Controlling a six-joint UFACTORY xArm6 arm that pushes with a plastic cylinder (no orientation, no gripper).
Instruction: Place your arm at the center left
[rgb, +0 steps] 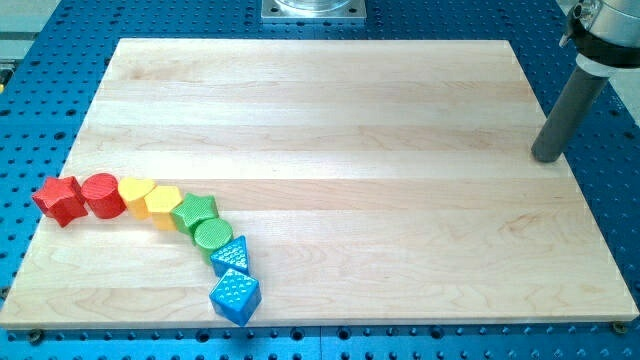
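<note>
My tip (547, 158) is at the view's right edge of the wooden board (330, 130), far from all the blocks. The blocks lie in a curved chain at the lower left: a red star (59, 199), a red cylinder (101, 194), a yellow heart (135, 192), a yellow hexagon (162, 205), a green star (194, 213), a green cylinder (212, 235), a blue triangle (231, 256) and a blue cube (235, 295). Neighbours in the chain touch or nearly touch.
The board lies on a blue perforated table (610, 190). A metal mount (313, 9) sits at the view's top centre. The arm's grey rod (568, 110) comes down from the top right corner.
</note>
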